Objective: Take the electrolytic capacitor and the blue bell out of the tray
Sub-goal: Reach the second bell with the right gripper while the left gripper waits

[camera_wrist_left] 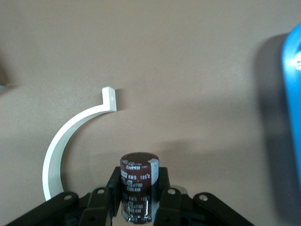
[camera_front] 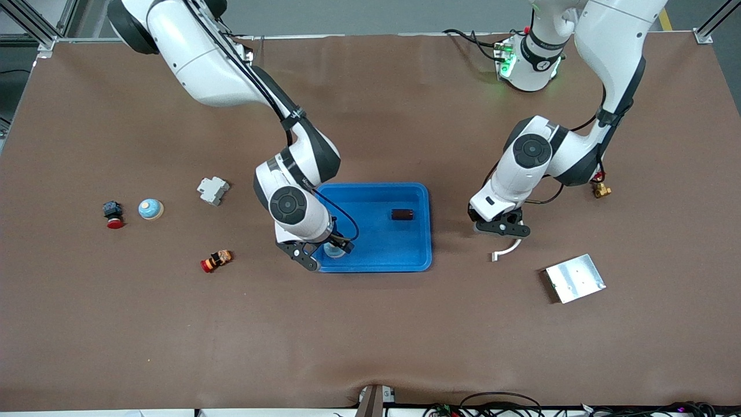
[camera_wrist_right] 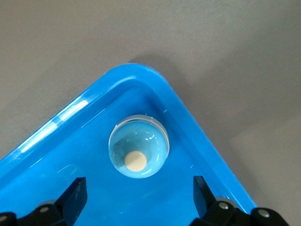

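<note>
A blue tray (camera_front: 376, 255) lies mid-table. In its corner nearest the right arm's end sits a light blue bell (camera_wrist_right: 139, 152) with a cream button. My right gripper (camera_wrist_right: 139, 197) hangs open just above it, a finger on each side, touching nothing; from the front that gripper (camera_front: 327, 250) covers most of the bell (camera_front: 334, 249). A dark brown capacitor (camera_front: 402, 215) lies on its side in the tray. My left gripper (camera_wrist_left: 138, 207) is shut on another brown capacitor (camera_wrist_left: 138, 186), held level over bare table beside the tray. The left gripper (camera_front: 501, 229) hides this one from the front.
A white curved bracket (camera_front: 508, 249) lies just under the left hand, with a metal plate (camera_front: 575, 278) nearer the camera and a brass fitting (camera_front: 601, 189) close by. Toward the right arm's end lie a white breaker (camera_front: 212, 190), a second bell (camera_front: 150, 209) and two red-capped switches (camera_front: 113, 215), (camera_front: 216, 260).
</note>
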Controlling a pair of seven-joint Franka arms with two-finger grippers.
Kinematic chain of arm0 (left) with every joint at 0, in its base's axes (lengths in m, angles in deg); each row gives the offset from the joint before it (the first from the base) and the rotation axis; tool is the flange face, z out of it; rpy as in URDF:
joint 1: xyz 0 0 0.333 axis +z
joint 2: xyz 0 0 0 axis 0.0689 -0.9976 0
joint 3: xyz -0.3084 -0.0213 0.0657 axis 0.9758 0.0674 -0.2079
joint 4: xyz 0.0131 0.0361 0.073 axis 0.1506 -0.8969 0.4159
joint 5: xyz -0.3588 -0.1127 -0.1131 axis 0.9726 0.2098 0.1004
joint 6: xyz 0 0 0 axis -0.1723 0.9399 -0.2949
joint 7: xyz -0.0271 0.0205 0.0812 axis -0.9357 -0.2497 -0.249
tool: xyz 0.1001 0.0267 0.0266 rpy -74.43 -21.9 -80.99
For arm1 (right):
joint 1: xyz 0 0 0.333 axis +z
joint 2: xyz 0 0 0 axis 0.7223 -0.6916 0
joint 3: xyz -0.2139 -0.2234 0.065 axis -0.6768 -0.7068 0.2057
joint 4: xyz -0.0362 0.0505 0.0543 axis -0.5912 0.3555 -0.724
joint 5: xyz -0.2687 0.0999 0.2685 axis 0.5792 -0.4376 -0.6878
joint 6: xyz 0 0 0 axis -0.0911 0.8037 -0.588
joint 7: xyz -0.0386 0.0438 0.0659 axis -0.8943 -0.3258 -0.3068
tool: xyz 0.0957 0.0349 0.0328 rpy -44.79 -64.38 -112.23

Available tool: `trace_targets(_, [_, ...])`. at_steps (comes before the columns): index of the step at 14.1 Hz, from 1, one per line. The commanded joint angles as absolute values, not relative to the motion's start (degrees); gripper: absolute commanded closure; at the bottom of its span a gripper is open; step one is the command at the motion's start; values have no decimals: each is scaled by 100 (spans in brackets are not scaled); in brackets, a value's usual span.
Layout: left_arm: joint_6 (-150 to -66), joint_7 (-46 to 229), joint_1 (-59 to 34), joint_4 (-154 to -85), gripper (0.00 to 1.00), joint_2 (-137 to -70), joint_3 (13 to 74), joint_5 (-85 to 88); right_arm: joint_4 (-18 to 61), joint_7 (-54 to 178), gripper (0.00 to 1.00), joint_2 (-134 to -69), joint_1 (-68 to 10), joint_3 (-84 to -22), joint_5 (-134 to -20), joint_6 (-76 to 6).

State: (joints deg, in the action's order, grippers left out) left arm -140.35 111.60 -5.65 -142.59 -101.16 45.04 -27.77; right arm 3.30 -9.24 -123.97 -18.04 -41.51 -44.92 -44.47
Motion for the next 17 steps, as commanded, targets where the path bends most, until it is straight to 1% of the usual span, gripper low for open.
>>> trace_targets(1, [-14174,11163,-474,-14269,100,-10226,4529,-2961,-31,-1068,0,-12603,-1759,-4173,-4402,-4391])
trace_targets(9, [-14183,11268,-264,-14374,100,-10393,4511,-3655,-32,-1112,0,-12761,-1750,-4191,-4402,-4558])
trace_targets(17, [-14315,11469,-316,-14383,100,-10560,4503,-3717,-58,-1305,0,-12876,-1741,-4191,-4402,-4707])
